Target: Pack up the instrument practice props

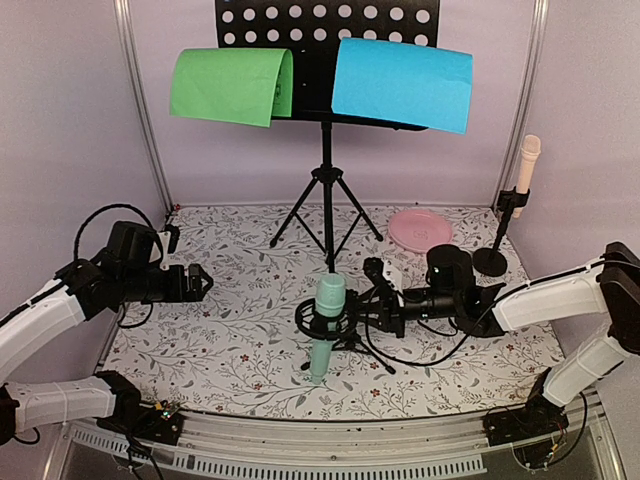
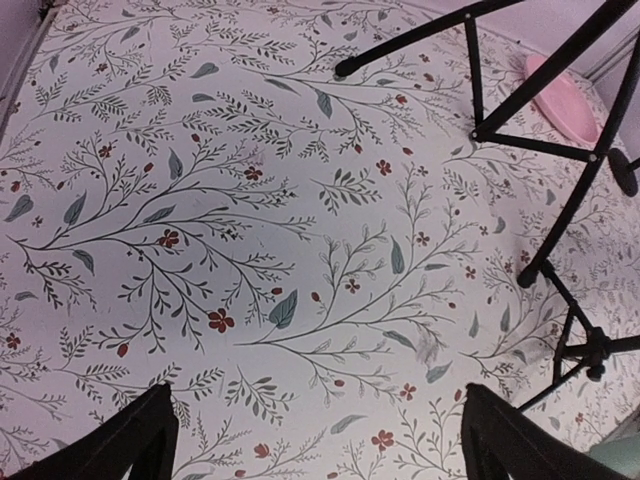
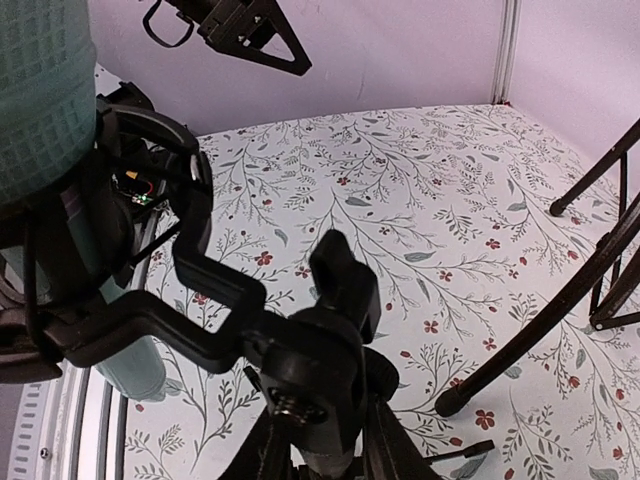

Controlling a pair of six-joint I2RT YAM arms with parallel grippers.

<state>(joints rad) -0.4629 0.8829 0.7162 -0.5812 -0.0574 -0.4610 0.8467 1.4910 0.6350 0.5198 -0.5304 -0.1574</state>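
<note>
A cloth point(image 1: 230, 335) printed with grey leaves and small red flowers covers the table, boxed in by plain lilac walls point(image 1: 80, 120). At the back a black music stand point(image 1: 325, 40) carries a green sheet point(image 1: 225, 85) and a blue sheet point(image 1: 400, 85). The mint microphone point(image 1: 327, 320) sits in its black support point(image 3: 300, 370) near the front edge, with the right gripper point(image 1: 385, 305) clamped on that support's joint. The left gripper point(image 1: 205, 283) hangs over bare cloth, fingers spread wide apart. The pink microphone point(image 1: 525, 170) stands upright at far right

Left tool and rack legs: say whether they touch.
Apart. Left wrist view shows bare tablecloth between the left tool and the rack legs.
</note>
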